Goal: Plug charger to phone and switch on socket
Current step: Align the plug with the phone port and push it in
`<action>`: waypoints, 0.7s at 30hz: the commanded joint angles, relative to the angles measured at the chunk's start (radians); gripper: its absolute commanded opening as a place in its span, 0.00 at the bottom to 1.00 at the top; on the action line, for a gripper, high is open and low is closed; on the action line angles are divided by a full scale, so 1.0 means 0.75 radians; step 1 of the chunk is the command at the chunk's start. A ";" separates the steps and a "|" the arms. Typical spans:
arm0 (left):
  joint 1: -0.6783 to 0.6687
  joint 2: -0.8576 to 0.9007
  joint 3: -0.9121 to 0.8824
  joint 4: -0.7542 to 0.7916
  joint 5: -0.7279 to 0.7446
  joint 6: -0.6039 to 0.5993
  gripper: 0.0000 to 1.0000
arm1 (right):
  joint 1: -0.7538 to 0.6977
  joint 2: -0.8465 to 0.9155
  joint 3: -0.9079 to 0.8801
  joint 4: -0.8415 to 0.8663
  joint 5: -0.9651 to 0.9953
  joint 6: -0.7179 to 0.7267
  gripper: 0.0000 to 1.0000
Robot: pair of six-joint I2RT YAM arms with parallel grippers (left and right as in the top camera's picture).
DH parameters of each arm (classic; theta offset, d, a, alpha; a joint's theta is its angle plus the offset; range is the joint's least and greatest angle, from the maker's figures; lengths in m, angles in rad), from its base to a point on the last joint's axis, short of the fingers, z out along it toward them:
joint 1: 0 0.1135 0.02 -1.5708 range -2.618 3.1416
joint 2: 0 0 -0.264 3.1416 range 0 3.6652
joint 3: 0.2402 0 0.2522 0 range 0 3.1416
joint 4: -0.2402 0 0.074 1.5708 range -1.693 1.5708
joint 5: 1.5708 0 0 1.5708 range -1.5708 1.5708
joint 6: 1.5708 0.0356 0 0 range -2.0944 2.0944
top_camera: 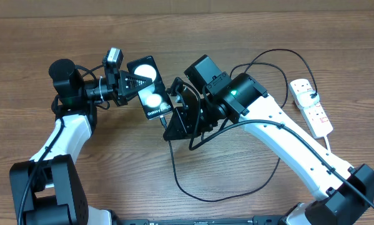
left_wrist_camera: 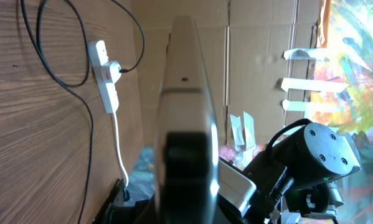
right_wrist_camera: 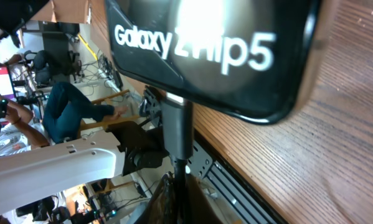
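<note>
You see the phone (top_camera: 148, 87) lifted above the tabletop (top_camera: 236, 25), not lying on it. Your left gripper (top_camera: 135, 80) is pressed onto the phone from its left side and carries it. The screen is bright, and the words "Galaxy Z Flip5" are printed near the lower edge of the phone.

Just below this lower edge is your right gripper (top_camera: 169, 120). In the right wrist view it pinches the charger plug (right_wrist_camera: 177, 127), which stands straight up out of the dark fingers (right_wrist_camera: 170, 199). The tip of the plug meets the lower edge of the phone. You cannot tell from these views whether it sits fully inside the port.

From the plug, the black cable (top_camera: 193, 194) hangs down below the phone, makes a wide loop on the tabletop and runs away to the right of the phone.

The white power strip (top_camera: 311, 107) lies on the tabletop well apart from the phone, far to its right. A white adapter (top_camera: 305, 94) sits in the upper socket of the strip, and the black cable goes to it. The strip carries small red marks, but they are too small for you to read the position of the switch.

In the left wrist view you see the phone only edge-on, as a narrow grey band, with the strip to its left.
</note>
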 commanded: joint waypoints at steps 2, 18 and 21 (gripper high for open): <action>-0.014 0.006 0.037 0.010 0.050 0.033 0.04 | -0.004 -0.038 -0.007 0.054 0.031 0.001 0.04; -0.027 0.006 0.037 0.011 0.024 0.242 0.04 | -0.004 -0.038 -0.007 -0.040 0.130 -0.016 0.31; -0.027 0.006 0.037 0.010 0.004 0.301 0.04 | -0.004 -0.038 0.007 -0.061 0.129 -0.077 0.45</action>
